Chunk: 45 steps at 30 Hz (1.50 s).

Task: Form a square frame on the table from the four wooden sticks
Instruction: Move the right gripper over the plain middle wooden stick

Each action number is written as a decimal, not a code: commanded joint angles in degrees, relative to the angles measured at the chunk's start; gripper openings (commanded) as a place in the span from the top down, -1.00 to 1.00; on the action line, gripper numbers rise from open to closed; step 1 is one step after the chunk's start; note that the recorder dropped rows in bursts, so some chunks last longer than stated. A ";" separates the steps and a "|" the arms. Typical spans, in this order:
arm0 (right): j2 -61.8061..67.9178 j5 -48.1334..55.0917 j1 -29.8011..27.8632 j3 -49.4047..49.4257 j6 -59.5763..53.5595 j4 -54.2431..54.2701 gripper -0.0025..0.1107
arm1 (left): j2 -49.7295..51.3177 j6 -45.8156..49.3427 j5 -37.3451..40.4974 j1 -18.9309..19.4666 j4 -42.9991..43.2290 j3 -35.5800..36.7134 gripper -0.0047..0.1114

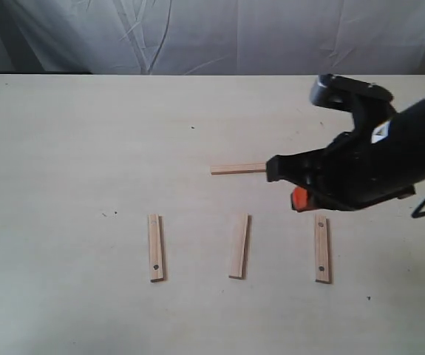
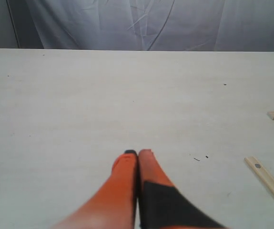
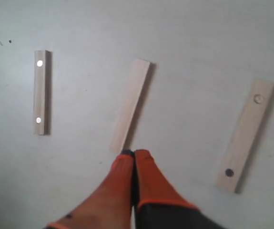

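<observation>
Pale cream table (image 1: 64, 148) carries all four wooden sticks; no square frame exists on it yet. Reference item: the middle stick (image 1: 239, 246), which is plain and has no holes.

**Task status**
- The right arm (image 1: 389, 155) is the largest item above the surface. It reaches in over the area beyond and to the right of the middle stick.
- Three sticks lie roughly parallel in a row. The left holed stick (image 1: 155, 248) is well apart on the left of the middle stick, and the right holed stick (image 1: 321, 248) is well apart on its right.
- The crosswise stick (image 1: 236, 168) lies beyond the middle stick's far end, at right angles to it and not touching it. Its right-hand end is hidden behind the arm.
- No two sticks touch and no corner is formed. Judgement: the arrangement has not begun — all four sides are yet to be placed.

**Grippers**
- Right gripper (image 3: 133, 153): the orange fingers are pressed together with no gap and nothing between them. In the right wrist view the tips appear just beside one end of the middle stick. The exterior view places them to the right of and beyond that stick. There is no contact with stick or table.
- Left gripper (image 2: 137, 153): the fingers are likewise closed and empty — over bare table, well to the left of the middle stick, touching no stick.
</observation>
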 commanded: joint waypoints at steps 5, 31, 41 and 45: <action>13.27 1.94 11.61 -12.53 17.03 -15.54 0.97 | -0.31 -0.02 -0.34 -0.01 0.28 0.10 0.92; 31.96 11.19 19.18 -22.90 60.42 -36.53 0.51 | -0.31 -0.02 -0.34 -0.01 0.28 0.10 0.92; 34.78 11.63 19.18 -22.90 60.31 -34.48 0.14 | -0.31 -0.02 -0.34 -0.01 0.28 0.10 0.92; 35.69 11.53 19.18 -22.90 60.16 -34.05 0.14 | -0.31 -0.02 -0.34 -0.01 0.28 0.10 0.92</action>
